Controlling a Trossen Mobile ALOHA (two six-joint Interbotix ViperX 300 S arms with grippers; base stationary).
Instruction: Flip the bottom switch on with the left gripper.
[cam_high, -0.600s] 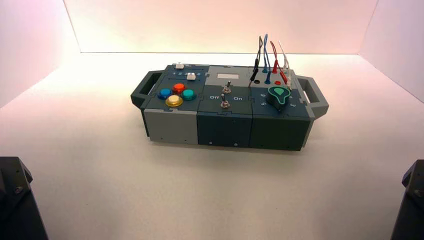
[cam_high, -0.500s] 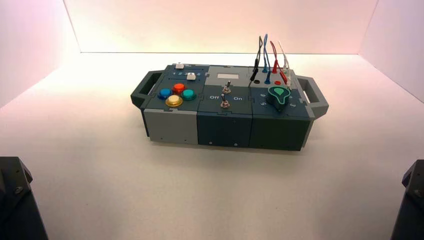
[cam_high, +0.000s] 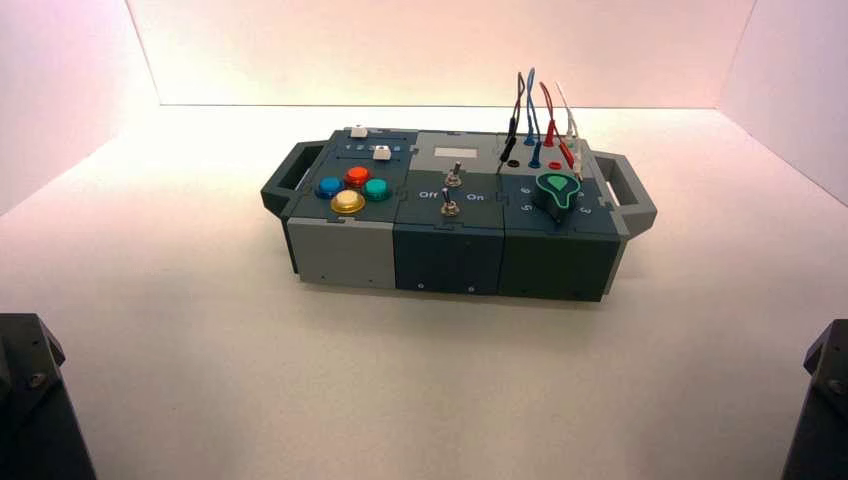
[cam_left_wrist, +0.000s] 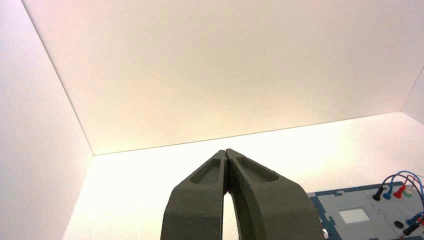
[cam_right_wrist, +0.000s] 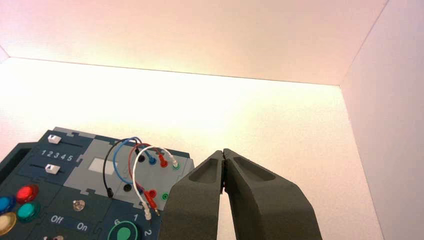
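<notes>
High view: bottom switch (cam_high: 450, 208) awaits actuation; left tool (cam_left_wrist: 226, 152), well apart from the box (cam_high: 448, 262), fingertips pressed together, probably for pushing; right tool (cam_right_wrist: 223, 152) parked right of the box.

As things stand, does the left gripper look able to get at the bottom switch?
Probably yes: nothing seems to stand between the left gripper, shut and short of the box, and the bottom switch. The upper switch sits close behind it, so the approach likely needs care.

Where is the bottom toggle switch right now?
In the high view, the bottom toggle switch sits on the box's front middle panel, just nearer the camera than the other toggle.
</notes>
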